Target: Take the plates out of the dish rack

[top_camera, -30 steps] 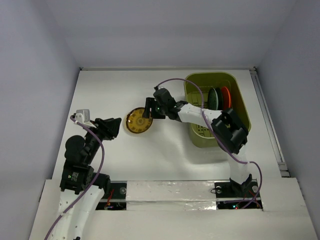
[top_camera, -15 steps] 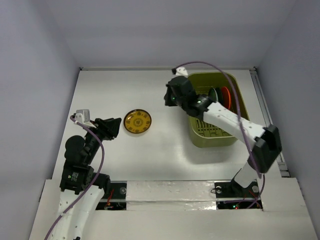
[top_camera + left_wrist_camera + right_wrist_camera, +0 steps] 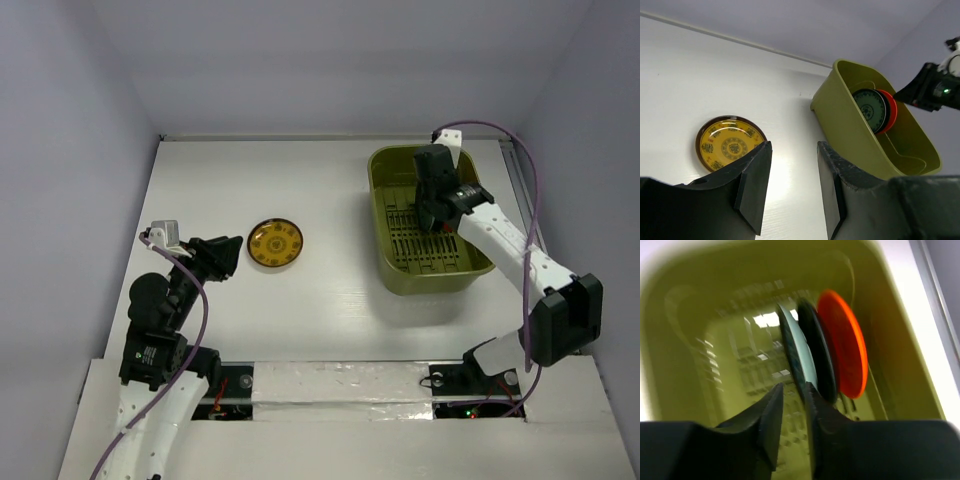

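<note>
Standing on edge toward the far end of the dish rack point(image 3: 430, 283), three plates were noted, packed face to face: a front plate point(image 3: 799, 352) with a pale greenish face, a dark plate point(image 3: 819, 357) close behind it, and an orange-red plate point(image 3: 844, 347) at the back. The rack sat on the right half of the bench point(image 3: 300, 180).

The right arm reached over the rack, with the right tool point(image 3: 792, 392) pointed down inside it. In the right wrist view its fingers were only narrowly parted, the gap lined up with the lower rim of the front plate. That view was blurred. No grip on the plate could be confirmed, nor could contact between fingers and rim.

A yellow plate point(image 3: 275, 243) with a dark rim lay flat and face up on the bench, well apart from the rack on its left side.

The left tool point(image 3: 794, 150) was held near the yellow plate, on the plate's left in the overhead view and not touching it. Its fingers were spread apart with nothing between them.
</note>
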